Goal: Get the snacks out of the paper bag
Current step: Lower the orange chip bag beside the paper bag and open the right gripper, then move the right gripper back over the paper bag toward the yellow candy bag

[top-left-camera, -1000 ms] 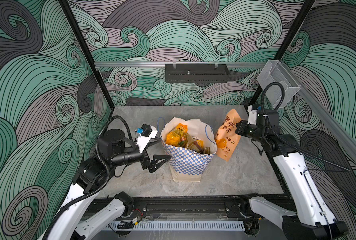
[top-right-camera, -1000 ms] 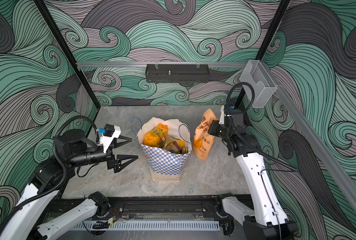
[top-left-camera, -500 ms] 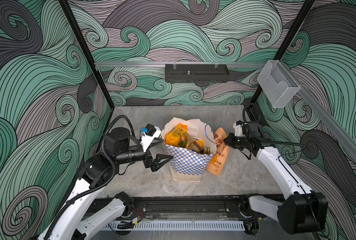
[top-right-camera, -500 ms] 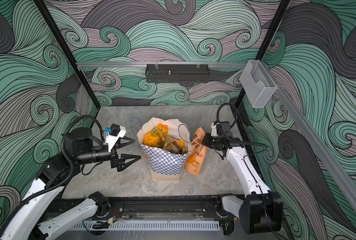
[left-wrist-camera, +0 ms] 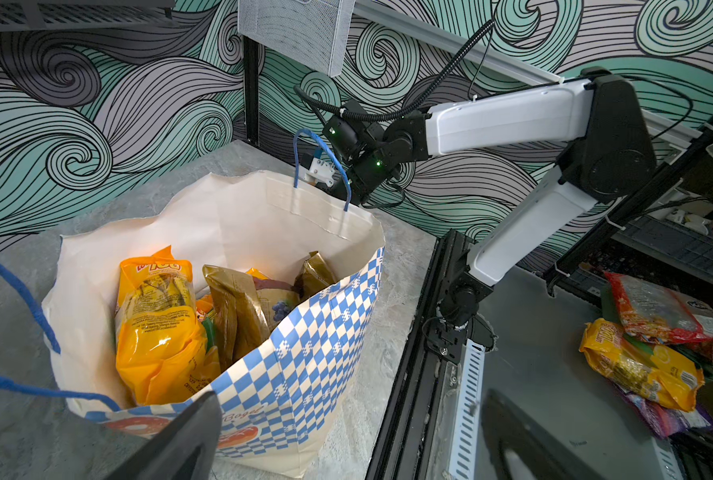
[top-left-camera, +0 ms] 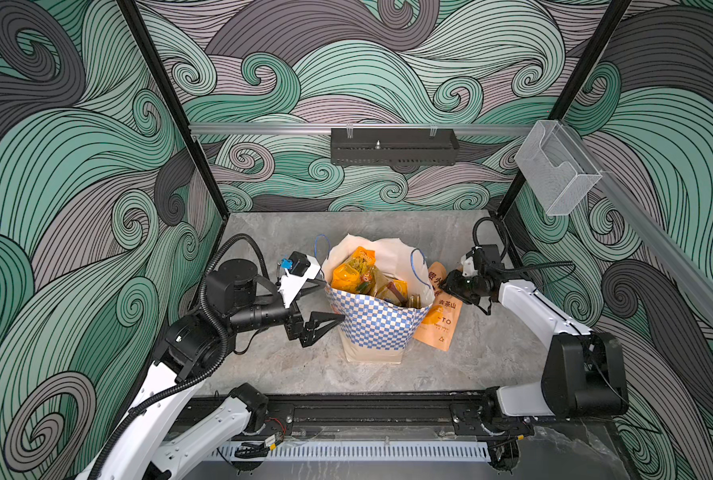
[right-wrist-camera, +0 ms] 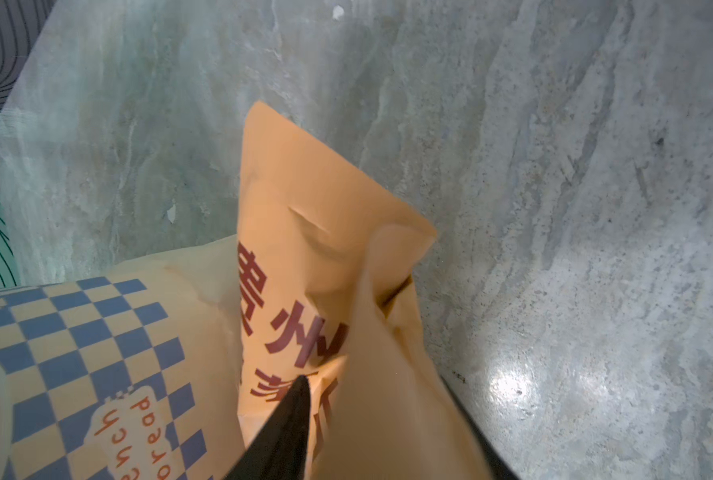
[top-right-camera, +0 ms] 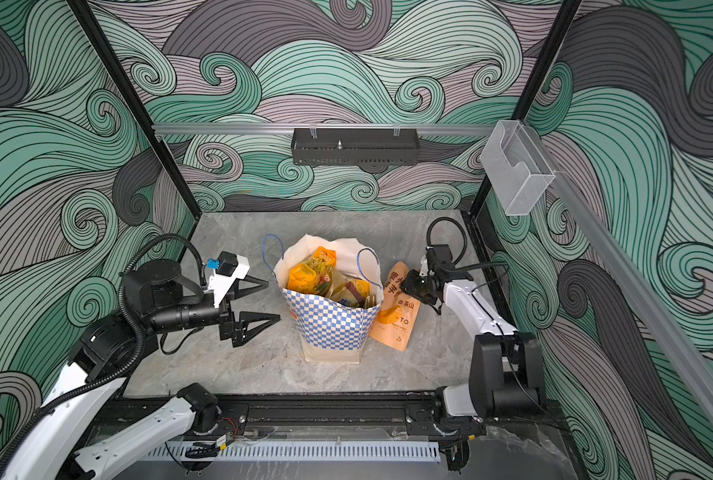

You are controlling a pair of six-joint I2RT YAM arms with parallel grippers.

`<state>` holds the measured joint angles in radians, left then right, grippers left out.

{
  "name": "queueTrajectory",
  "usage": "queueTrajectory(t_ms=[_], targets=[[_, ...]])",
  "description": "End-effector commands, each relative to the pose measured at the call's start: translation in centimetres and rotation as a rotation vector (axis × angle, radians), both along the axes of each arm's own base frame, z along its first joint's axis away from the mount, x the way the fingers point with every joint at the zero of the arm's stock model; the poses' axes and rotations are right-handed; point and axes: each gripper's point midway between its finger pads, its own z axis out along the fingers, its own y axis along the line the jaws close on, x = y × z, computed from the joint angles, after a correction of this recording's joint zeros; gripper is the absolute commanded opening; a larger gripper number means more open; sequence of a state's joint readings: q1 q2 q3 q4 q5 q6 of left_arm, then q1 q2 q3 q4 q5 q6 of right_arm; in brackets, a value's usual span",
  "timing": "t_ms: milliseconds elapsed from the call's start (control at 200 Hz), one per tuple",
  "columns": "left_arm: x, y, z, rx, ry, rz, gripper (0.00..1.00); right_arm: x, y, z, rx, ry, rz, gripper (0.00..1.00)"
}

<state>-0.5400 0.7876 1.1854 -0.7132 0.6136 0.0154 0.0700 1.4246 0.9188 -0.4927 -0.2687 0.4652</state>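
Robot lab cell, wave-print walls (top-left-camera: 76, 166), black frame posts (top-left-camera: 172, 108), marble-look tabletop (top-left-camera: 492, 353)

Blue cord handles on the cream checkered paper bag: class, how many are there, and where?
2. One blue cord handle rises from the cream paper bag's rim on the left arm's side; the other on the right arm's side, by the flat orange pouch. Neither is hidden.

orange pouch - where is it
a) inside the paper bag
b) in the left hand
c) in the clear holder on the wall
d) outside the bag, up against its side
d: the orange pouch is outside the paper bag, against its checkered side, its lower end on the table.
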Motion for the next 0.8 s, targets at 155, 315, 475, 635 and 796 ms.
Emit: queueTrajectory(t_ms=[155,315,475,635,796], targets=[[-0.5,0.2,-0.4,0.013,-0.006,-0.008,0.99,-0.5,-3.0,1.3,-0.149,-0.028,-0.103,0.99],[-0.5,0.3,-0.2,0.011,-0.014,-0.001,0.99,-0.9,-3.5,5.8,-0.155,-0.150,-0.130,0.99],[-0.3,0.3,0.1,0.008,-0.024,0.010,0.99,-1.4,-2.8,12.6,-0.078,-0.342,-0.134,0.98],[0.2,0.5,0.5,-0.001,-0.046,0.040,0.98,-2.7,-1.1,20.2,0.031,-0.541,-0.091,0.96],[0.6,0.5,1.0,-0.024,-0.060,0.055,0.99,-4.6,2.4,27.3,0.100,-0.667,0.060,0.95]])
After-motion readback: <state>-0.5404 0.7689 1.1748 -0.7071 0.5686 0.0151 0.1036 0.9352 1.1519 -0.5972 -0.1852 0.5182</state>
